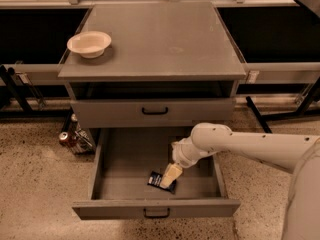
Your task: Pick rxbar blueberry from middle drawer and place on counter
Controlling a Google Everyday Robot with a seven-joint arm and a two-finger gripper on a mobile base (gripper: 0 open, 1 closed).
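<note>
The middle drawer is pulled open at the bottom of the grey cabinet. The rxbar blueberry, a small dark blue bar, lies flat on the drawer floor near the front, right of centre. My gripper reaches down into the drawer from the right on the white arm, its cream tip over the bar's right end, hiding part of it. The counter is the cabinet's flat grey top, above and behind.
A cream bowl sits on the counter's left edge. The drawer above is closed. Cans and clutter lie on the floor left of the cabinet. Dark table legs stand on both sides.
</note>
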